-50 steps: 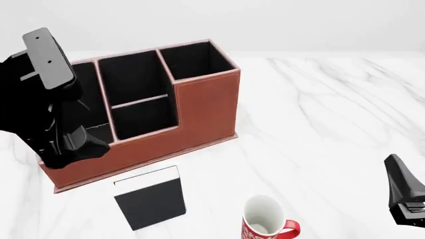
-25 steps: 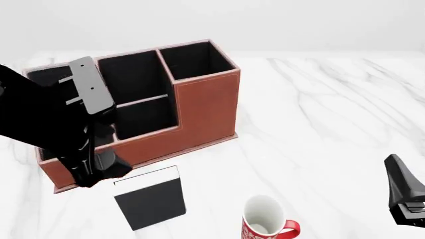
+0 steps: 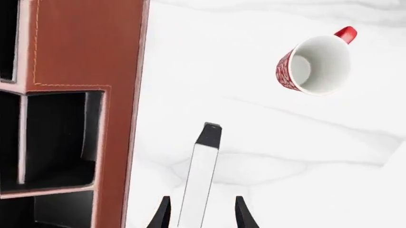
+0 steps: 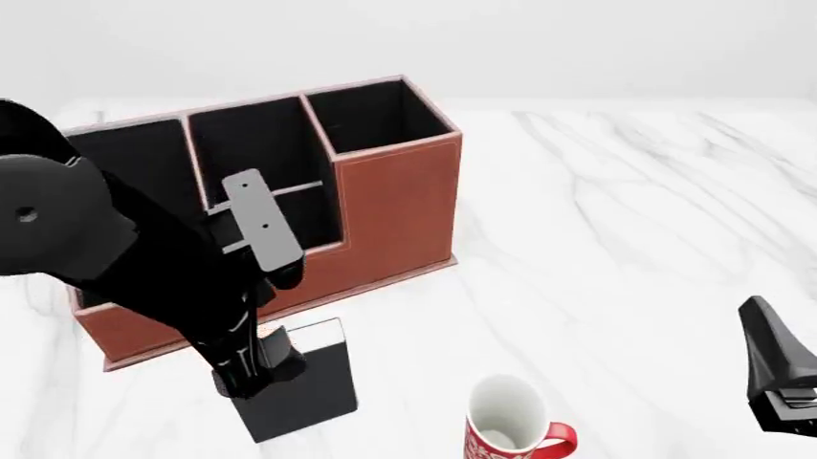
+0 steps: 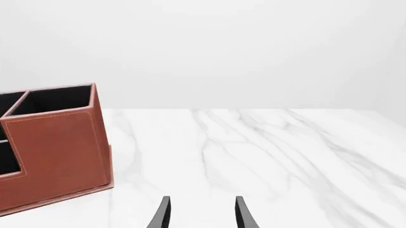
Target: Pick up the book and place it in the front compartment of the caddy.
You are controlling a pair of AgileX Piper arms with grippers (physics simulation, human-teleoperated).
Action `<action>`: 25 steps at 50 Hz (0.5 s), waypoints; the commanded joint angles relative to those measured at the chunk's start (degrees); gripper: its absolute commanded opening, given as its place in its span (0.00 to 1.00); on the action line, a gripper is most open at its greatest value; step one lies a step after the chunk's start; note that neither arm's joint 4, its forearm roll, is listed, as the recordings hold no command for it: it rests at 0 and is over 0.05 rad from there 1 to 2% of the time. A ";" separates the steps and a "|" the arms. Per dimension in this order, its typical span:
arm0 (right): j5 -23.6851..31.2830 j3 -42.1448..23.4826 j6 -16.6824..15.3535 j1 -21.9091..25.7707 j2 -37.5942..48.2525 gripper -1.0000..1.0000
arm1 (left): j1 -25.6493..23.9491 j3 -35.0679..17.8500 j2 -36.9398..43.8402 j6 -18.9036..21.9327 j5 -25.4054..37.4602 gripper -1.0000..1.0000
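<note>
Two arms are in my views, and only the left one is over the work. My left gripper [image 3: 201,213] hangs directly above the book [image 4: 306,387], its two dark fingers [image 3: 161,216] spread apart with the book's white page edge running up between them in the left wrist view; I cannot tell whether either finger touches the cover. From the front camera the left arm crosses the lower left of the scene and hides the upper left part of the book.

That book stands upright on the white marble table [image 4: 638,239], black cover facing my camera, white page edge on top. It is just in front of the caddy [image 4: 383,206], apart from its stepped front wall, and outside every compartment. The caddy is reddish-brown with black interiors and light stitching; its low front compartment lies behind the shorter section of the wall.

A red-and-white mug [image 4: 511,426] with a red handle stands upright to the right of the book, near it but not touching.

My right gripper [image 5: 201,213] sits low at the right edge of the front view, well away from the book, its fingers parted with nothing between them and only bare tabletop ahead.
</note>
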 commanded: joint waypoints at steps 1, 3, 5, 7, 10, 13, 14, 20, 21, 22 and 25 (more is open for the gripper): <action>0.12 0.04 0.00 0.00 -0.18 1.00 | -1.66 1.76 1.83 -1.42 -2.31 1.00; 0.12 0.04 0.02 -0.01 -0.17 1.00 | -2.21 1.81 2.12 -2.06 -2.61 1.00; 0.12 0.04 0.01 0.00 -0.16 1.00 | -2.20 2.44 2.29 -2.02 -3.02 1.00; 0.12 0.04 0.03 -0.01 -0.17 1.00 | -2.23 2.73 2.35 -2.17 -3.26 1.00; 0.12 0.04 0.01 0.00 -0.17 1.00 | -2.24 3.00 2.37 -2.21 -3.63 1.00; 0.12 0.04 0.01 0.00 -0.16 1.00 | -2.13 3.57 2.48 -1.87 -4.18 1.00; 0.12 0.04 0.01 0.00 -0.17 1.00 | -2.28 3.68 2.64 -2.18 -4.33 1.00; 0.12 0.04 0.00 0.00 -0.19 1.00 | -1.40 4.90 2.76 -1.44 -5.24 1.00; 0.12 0.04 0.00 0.00 -0.19 1.00 | -1.40 4.90 2.76 -1.44 -5.25 1.00; 0.13 0.04 0.00 -0.01 -0.19 1.00 | -1.71 5.15 3.09 -1.75 -5.72 1.00; 0.12 0.04 0.02 -0.01 -0.17 1.00 | -1.98 5.50 3.49 -1.92 -6.22 1.00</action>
